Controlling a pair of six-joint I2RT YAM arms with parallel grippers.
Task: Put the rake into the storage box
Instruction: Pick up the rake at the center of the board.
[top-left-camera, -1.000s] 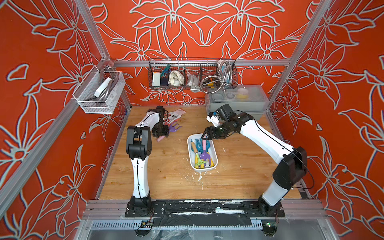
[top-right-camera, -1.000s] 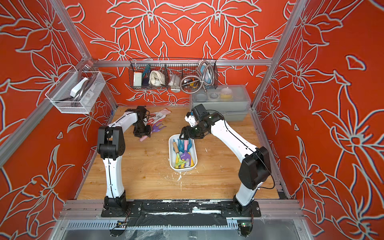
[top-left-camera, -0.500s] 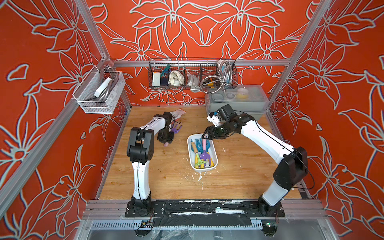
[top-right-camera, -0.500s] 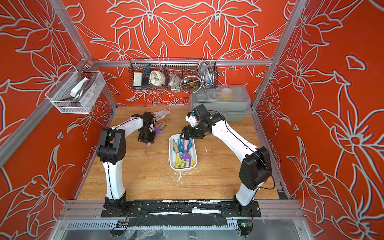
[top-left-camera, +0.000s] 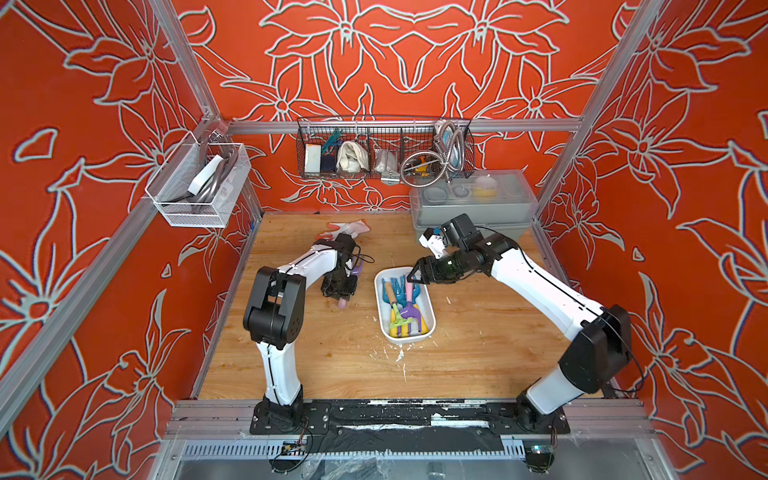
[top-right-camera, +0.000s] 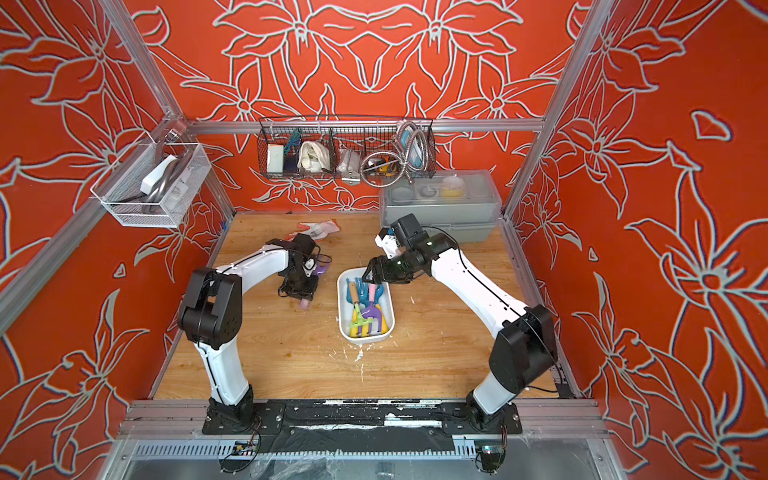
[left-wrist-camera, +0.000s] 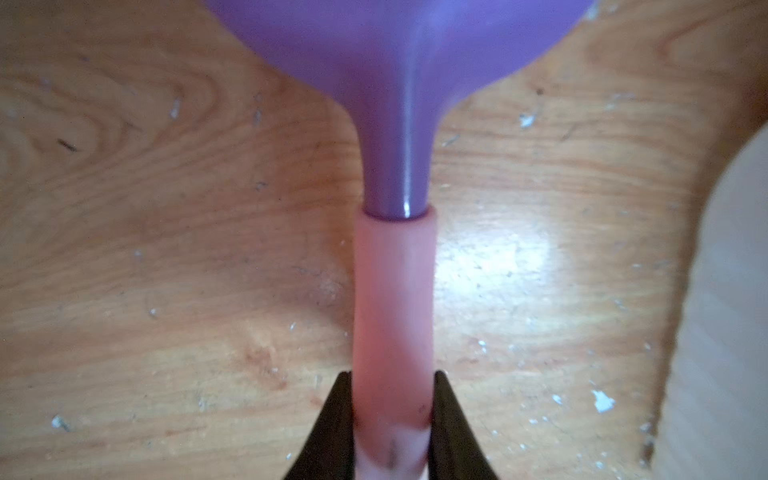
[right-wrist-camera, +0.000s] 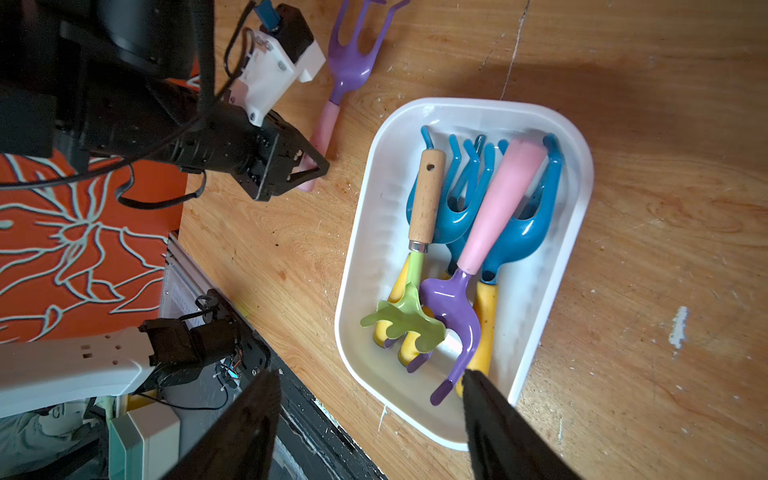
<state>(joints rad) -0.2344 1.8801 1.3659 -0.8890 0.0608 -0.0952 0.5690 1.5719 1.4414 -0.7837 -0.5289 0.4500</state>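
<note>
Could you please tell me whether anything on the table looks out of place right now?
One purple rake lies on the table outside the storage box, the jaws of the left gripper closed on its pink handle. White flecks are scattered near the box.

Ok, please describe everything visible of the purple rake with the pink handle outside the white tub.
The purple plastic-looking hand rake has curved tines, a narrow neck and a matt pink sleeve-like handle. It lies on the wooden table, beside the shallow white plastic tub and outside it. The left gripper is shut on the handle near its free end, pressing it from both sides.
</note>
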